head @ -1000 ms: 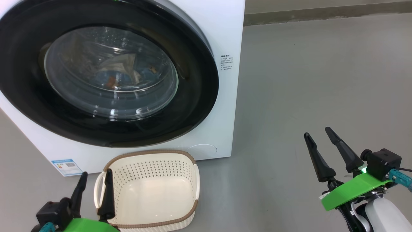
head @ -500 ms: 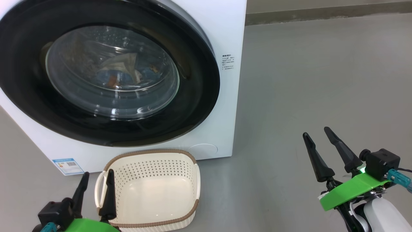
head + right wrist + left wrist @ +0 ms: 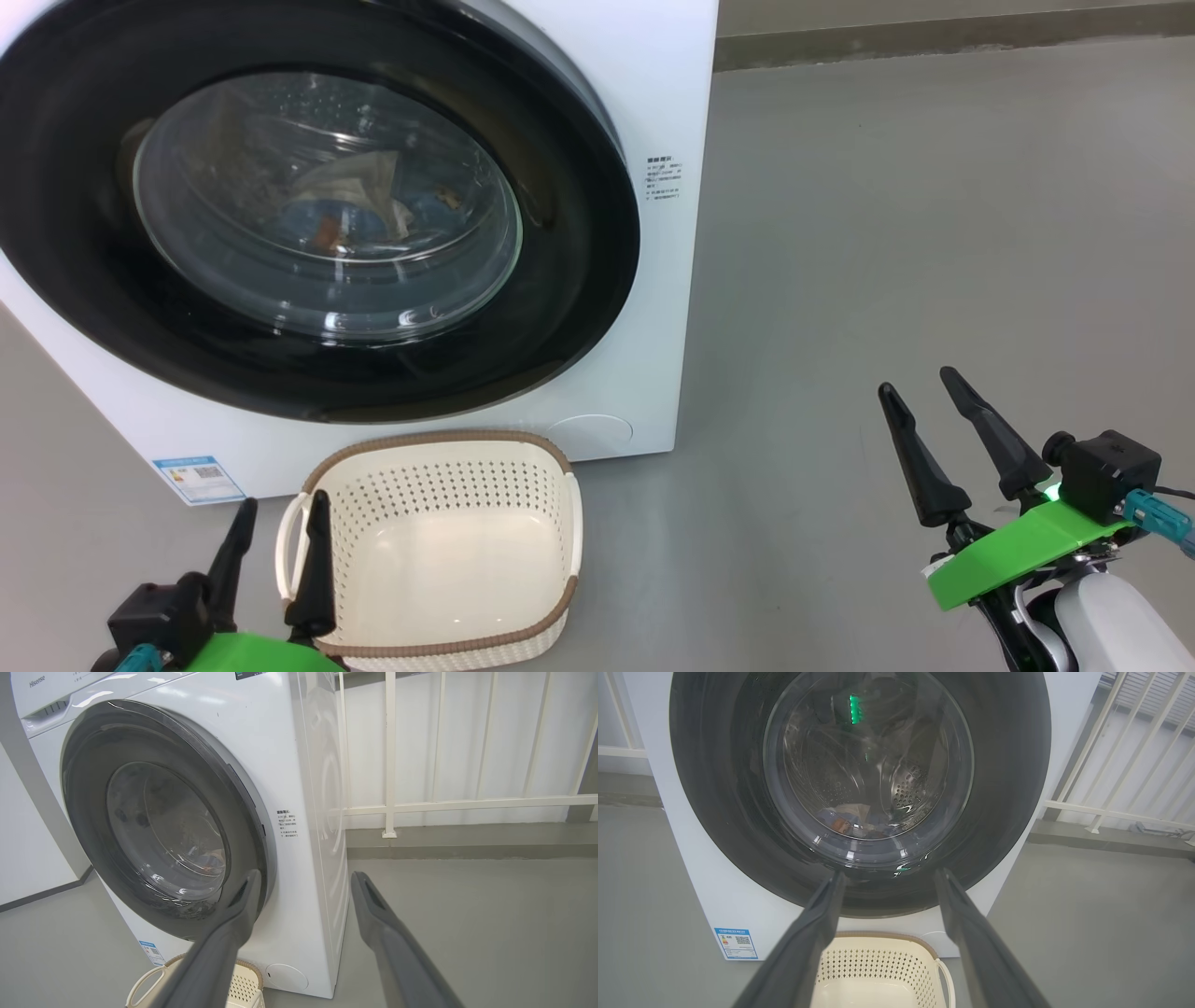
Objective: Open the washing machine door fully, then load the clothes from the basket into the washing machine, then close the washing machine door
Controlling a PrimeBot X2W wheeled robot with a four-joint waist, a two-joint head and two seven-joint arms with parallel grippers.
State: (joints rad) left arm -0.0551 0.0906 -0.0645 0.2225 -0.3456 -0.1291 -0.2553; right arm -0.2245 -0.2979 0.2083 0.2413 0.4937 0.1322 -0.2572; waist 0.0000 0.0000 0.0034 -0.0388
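Note:
The white washing machine [image 3: 672, 93] stands at the left with its washing machine door [image 3: 579, 233] closed flat against the front. Through the glass I see the clothes [image 3: 355, 201], light-blue and cream fabric, lying in the drum. The cream basket [image 3: 439, 495] sits on the floor below the door with nothing in it. My left gripper [image 3: 284, 500] is open, hovering at the basket's left handle. My right gripper [image 3: 917, 380] is open over bare floor well to the right. The left wrist view looks between open fingers [image 3: 889, 873] at the door [image 3: 1008, 788], the clothes [image 3: 850, 819] and the basket [image 3: 878, 961].
Grey floor [image 3: 934, 187] stretches to the right of the machine. A blue label sticker [image 3: 198, 474] marks the machine's lower left corner. In the right wrist view, between open fingers [image 3: 306, 874], a white railing [image 3: 390, 765] and wall stand behind the machine [image 3: 280, 742].
The head view has drifted very slightly. Neither gripper, the door nor the basket has visibly moved.

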